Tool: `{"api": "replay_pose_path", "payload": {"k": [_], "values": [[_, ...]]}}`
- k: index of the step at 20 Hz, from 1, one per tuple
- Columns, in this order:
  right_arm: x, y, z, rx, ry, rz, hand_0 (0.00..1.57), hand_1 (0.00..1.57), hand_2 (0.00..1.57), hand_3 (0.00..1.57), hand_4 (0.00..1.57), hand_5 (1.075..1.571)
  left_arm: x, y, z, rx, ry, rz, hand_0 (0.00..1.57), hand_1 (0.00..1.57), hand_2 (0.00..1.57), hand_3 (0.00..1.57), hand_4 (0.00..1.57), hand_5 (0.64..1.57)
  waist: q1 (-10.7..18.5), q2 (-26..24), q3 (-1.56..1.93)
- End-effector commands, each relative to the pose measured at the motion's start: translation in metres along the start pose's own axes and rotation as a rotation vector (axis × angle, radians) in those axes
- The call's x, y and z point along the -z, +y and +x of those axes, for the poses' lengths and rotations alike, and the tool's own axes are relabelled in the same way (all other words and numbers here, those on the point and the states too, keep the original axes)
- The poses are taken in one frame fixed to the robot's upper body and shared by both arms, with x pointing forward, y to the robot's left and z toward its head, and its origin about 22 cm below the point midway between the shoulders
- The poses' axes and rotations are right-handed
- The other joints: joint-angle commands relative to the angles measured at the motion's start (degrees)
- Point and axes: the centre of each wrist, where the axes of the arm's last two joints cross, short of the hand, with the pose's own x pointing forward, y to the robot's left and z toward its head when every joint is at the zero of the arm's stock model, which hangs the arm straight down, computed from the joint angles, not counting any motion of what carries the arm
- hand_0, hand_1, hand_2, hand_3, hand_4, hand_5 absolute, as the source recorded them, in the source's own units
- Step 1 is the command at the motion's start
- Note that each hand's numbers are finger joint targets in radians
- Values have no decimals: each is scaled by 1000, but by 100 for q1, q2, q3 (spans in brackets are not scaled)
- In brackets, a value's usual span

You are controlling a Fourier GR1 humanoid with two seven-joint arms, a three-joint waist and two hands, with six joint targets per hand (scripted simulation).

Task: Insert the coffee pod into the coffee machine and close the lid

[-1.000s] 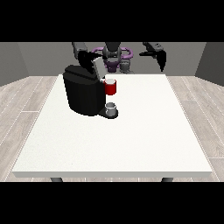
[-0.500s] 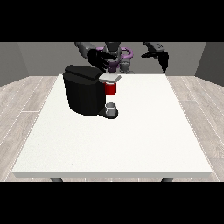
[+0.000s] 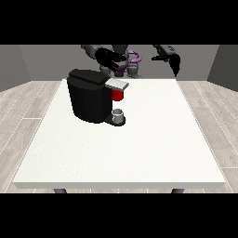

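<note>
A black coffee machine [image 3: 90,95] stands left of centre on a white table [image 3: 153,148], a grey thing [image 3: 118,113] at its base, possibly a cup: light, rigid, best pinched by its sides. Hand at upper left [image 3: 110,59]: fingers unclear.

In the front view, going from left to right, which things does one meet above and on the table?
Coffee machine → hand at the view's left → grey thing on the machine's base → hand at the view's right.
</note>
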Motion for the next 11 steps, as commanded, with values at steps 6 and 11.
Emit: {"api": "replay_pose_path", "payload": {"k": [6, 11], "values": [[-40, 47, -31, 166, -58, 99, 0, 0, 0, 0, 275, 1571, -15, -4, -18, -15, 3, 48, 0, 0, 0, 0, 165, 1571, -355, -586, 0], [-91, 59, -69, 288, 30, 28, 0, 0, 0, 0, 157, 1571, -23, -9, -33, -25, 33, 80, 0, 0, 0, 0, 192, 1571, -777, -808, 1]]}}
